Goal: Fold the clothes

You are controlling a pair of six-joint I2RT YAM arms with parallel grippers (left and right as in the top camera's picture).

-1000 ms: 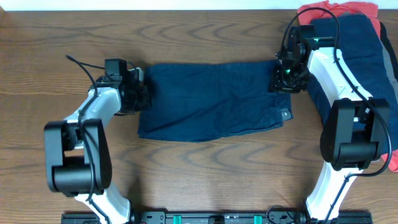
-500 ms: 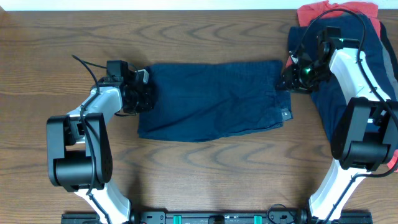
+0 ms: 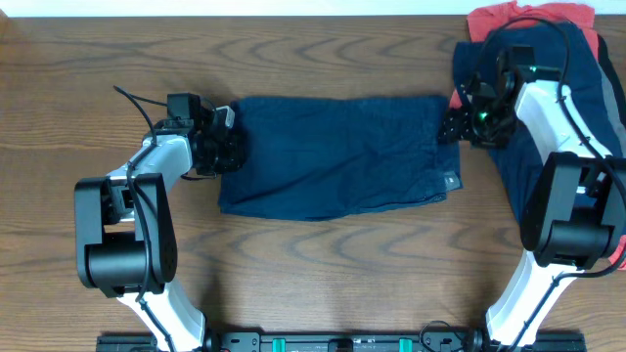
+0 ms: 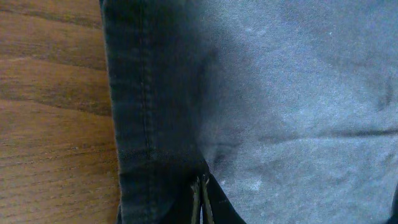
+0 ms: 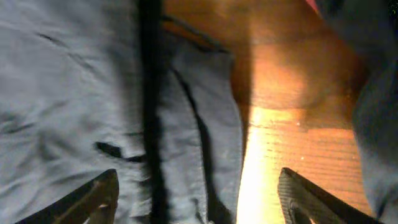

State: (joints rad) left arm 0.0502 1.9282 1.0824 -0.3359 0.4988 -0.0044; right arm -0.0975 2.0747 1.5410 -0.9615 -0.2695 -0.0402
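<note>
Flat across the middle of the wooden table lies a navy garment, folded into a wide rectangle with soft creases over its surface. A small pale tag shows near its 4 o'clock corner.

The left gripper sits at the garment's 9 o'clock edge. In the left wrist view its jaws are pressed together with only a thin slit between them, at the left gripper, pinching the cloth just beside the stitched hem. Creases fan out from that spot.

The right gripper is at the garment's 2 o'clock corner. Its own camera shows the right gripper with its fingers spread wide, holding nothing, over the garment's edge and the bare wood beside it.

At the table's 1 o'clock corner rests the heap of other clothes: a navy piece with a coral-red garment showing from under it at the far edge. The right arm reaches across this heap.
</note>
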